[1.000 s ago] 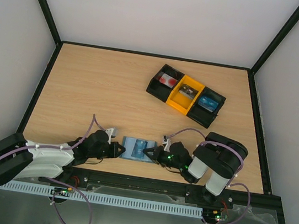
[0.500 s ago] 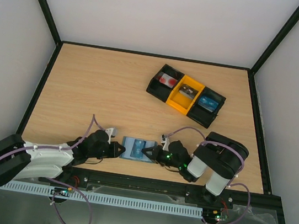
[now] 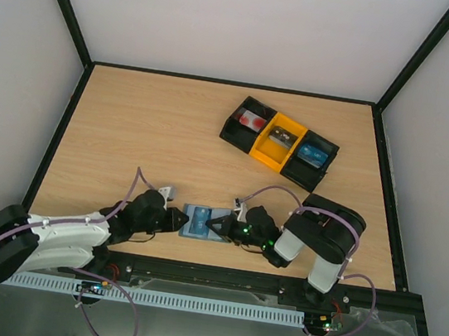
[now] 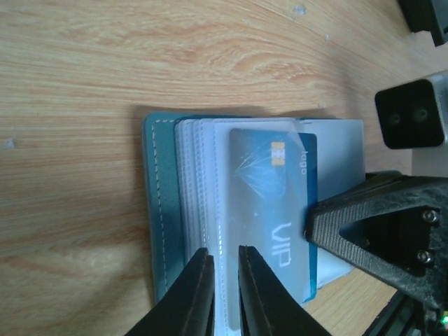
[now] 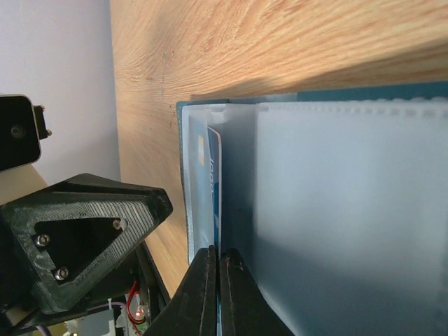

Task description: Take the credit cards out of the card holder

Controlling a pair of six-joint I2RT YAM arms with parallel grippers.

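The dusty-blue card holder point(image 3: 195, 219) lies open near the table's front edge, its clear sleeves fanned out point(image 4: 162, 210). A bright blue credit card point(image 4: 273, 210) printed "VIP" sits in the top sleeve, its right edge sticking out. My left gripper point(image 4: 218, 253) straddles the sleeve edges at the holder's left side point(image 3: 179, 219), jaws a narrow gap apart. My right gripper point(image 5: 218, 253) is shut on the blue card's point(image 5: 214, 175) protruding edge, on the holder's right side point(image 3: 213, 227). One of its fingers point(image 4: 371, 231) shows in the left wrist view.
A black-and-yellow three-bin tray point(image 3: 320, 176) stands at the back right. It holds a white card with red marks point(image 3: 254, 121), a dark card point(image 3: 277, 139) and a blue card point(image 3: 312, 153). The table's front rail point(image 3: 210, 273) runs just in front of both grippers.
My right gripper has slid left, further onto the holder. The left jaws have parted slightly from shut. The holder has stayed where it was.
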